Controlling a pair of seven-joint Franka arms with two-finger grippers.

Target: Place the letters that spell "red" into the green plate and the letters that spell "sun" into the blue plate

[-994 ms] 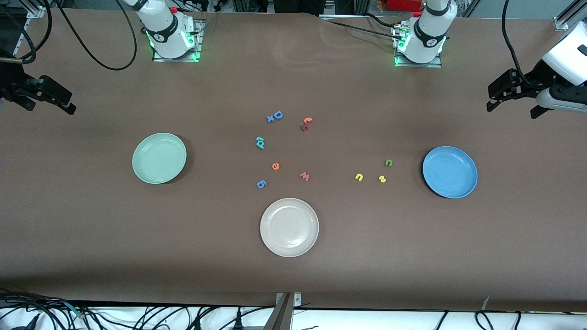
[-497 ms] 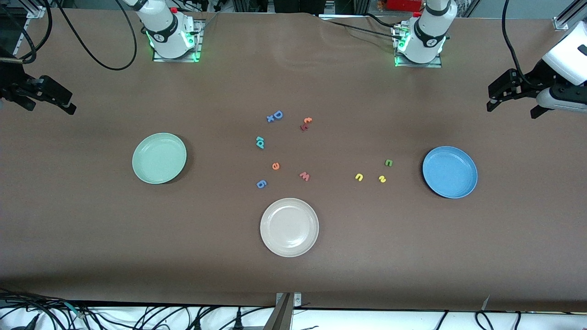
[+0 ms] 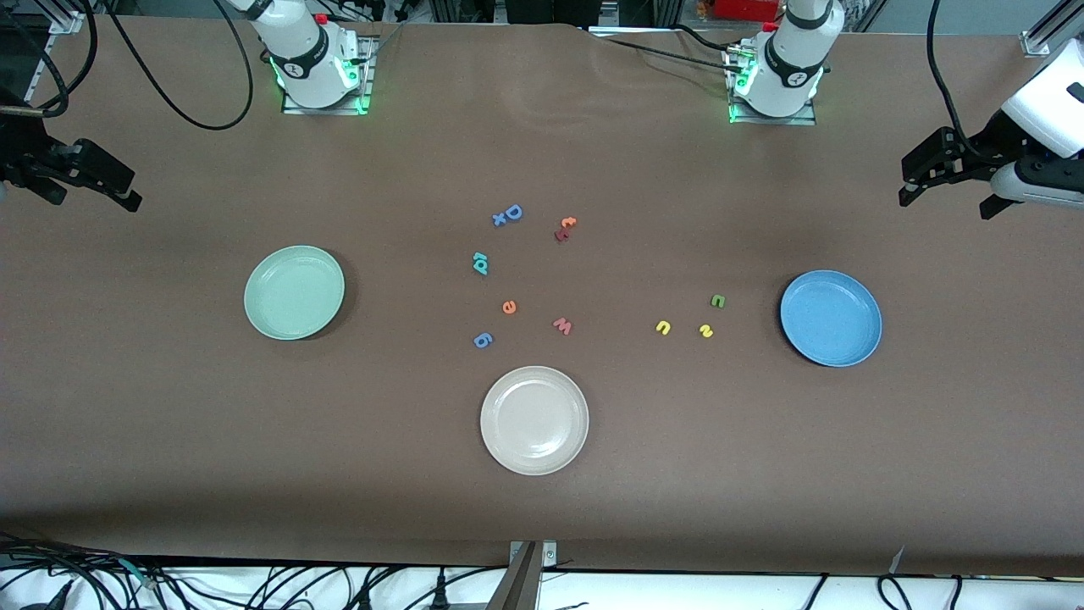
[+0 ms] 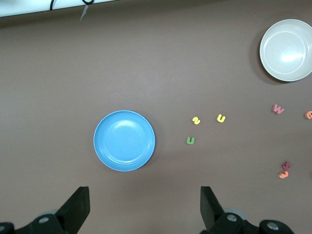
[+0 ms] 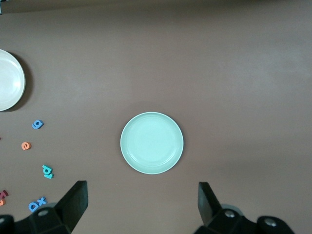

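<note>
Right gripper upper left, jaws apart, waiting. Green plate left of centre. Teal r, d, orange e mid-frame — yellow u, s, green n beside blue plate. Left gripper upper right, jaws apart, waiting.

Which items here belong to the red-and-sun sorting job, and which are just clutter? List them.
Job:
green plate
blue plate
teal r and d, lying together
orange e
yellow s
yellow u
dark green n

Lying about:
cream-white plate
blue D
blue x
blue g
pinkish-red w
orange t
dark red letter
</note>
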